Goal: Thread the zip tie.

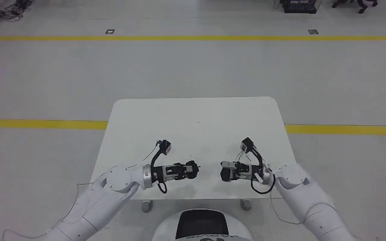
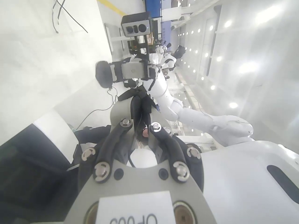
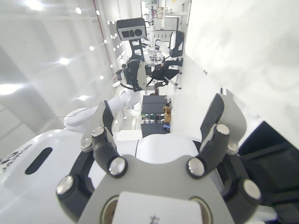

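Crossing pale floor (image 1: pixel 193 66), yellow lines (image 1: pixel 193 38), white table (image 1: pixel 193 120), R end effector (image 3: pixel 161 104) spread.

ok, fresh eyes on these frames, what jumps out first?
The two arms meet tip to tip over the near edge of the white table, with a gap between them. The left gripper is pinched shut and the right gripper is wide open. After that, the eye goes to the black zip ties, lying loose and crossed on the table near the right gripper.
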Available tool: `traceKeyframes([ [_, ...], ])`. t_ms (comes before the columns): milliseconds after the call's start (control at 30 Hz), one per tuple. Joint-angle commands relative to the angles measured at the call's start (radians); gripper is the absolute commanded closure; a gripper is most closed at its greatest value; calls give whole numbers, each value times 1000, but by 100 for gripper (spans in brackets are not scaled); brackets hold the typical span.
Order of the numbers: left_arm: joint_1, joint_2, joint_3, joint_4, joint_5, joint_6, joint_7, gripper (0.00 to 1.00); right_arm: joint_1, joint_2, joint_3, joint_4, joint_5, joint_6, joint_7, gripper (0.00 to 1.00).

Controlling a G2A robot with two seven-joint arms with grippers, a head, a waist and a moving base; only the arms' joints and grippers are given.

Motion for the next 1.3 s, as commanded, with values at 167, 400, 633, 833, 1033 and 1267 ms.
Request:
traceKeyframes([
  [167,0,0,0,0,0,0,0,100,-40,33,53,-198,-319,137,-63,0],
  [400,0,0,0,0,0,0,0,100,-40,33,53,-198,-319,137,-63,0],
  [633,0,0,0,0,0,0,0,100,-51,45,43,-369,-593,312,-144,0],
  [833,0,0,0,0,0,0,0,100,-36,49,-3,-491,-835,575,-129,0],
  [1033,0,0,0,0,0,0,0,100,-22,48,-28,-509,-878,606,-118,0],
  [1267,0,0,0,0,0,0,0,100,-25,49,-58,-510,-1049,636,-142,0],
])
